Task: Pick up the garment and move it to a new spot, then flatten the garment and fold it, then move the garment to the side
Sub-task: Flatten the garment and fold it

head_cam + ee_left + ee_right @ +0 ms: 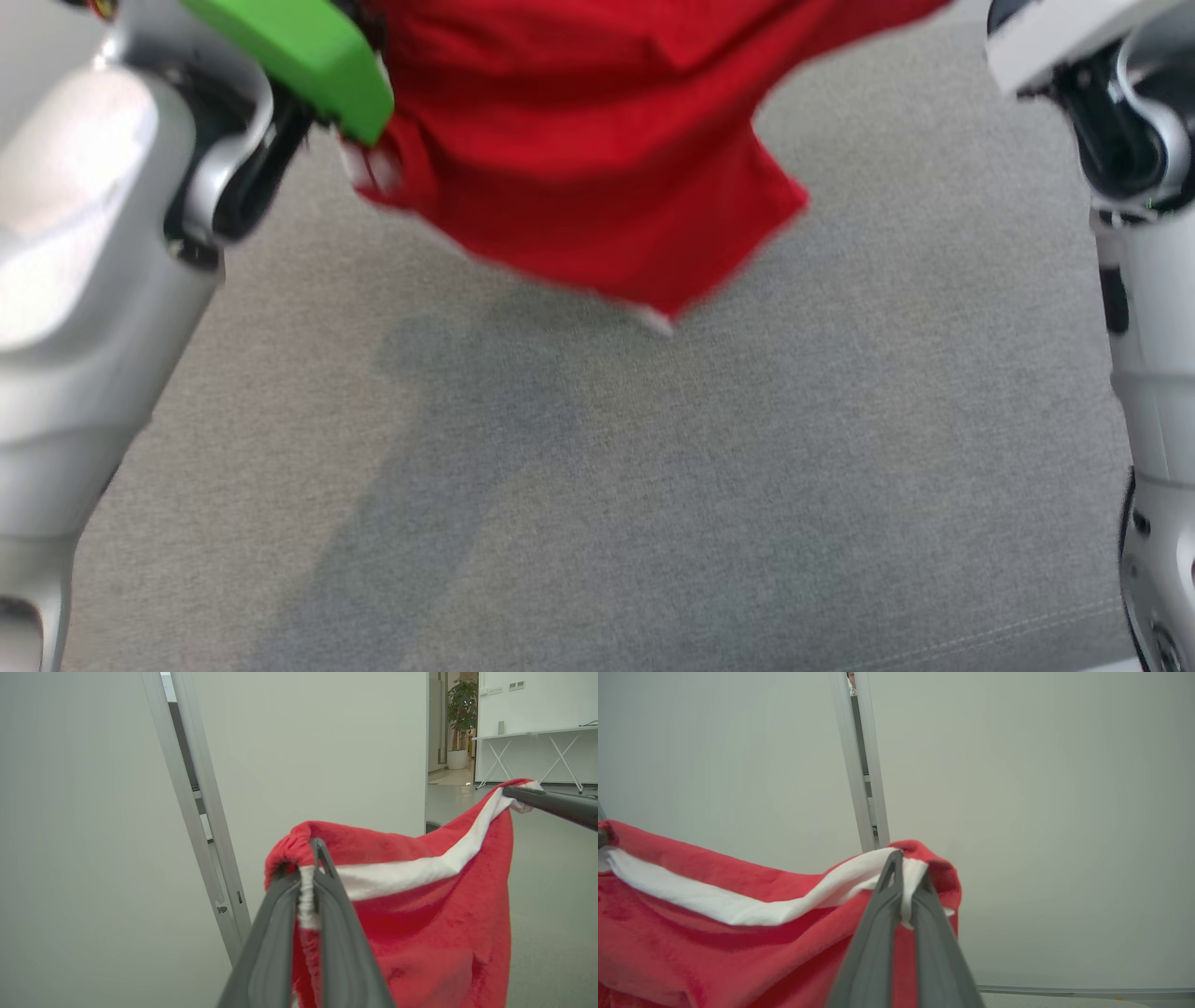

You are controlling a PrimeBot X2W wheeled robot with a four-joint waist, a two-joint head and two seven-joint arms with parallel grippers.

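**Red garment (579, 140) held aloft**

The left hand (306, 868) and right hand (903, 872) each clamp shut on the garment's white-banded top edge, stretched between them. Beneath it, a wide grey cloth surface (653, 485); beyond it, a pale wall (303, 756).

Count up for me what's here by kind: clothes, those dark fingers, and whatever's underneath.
Red fleece garment with white band: 1
Pairs of dark fingers pinching that band: 2, left fingers and right fingers
Grey fabric surface below: 1
Total: 4
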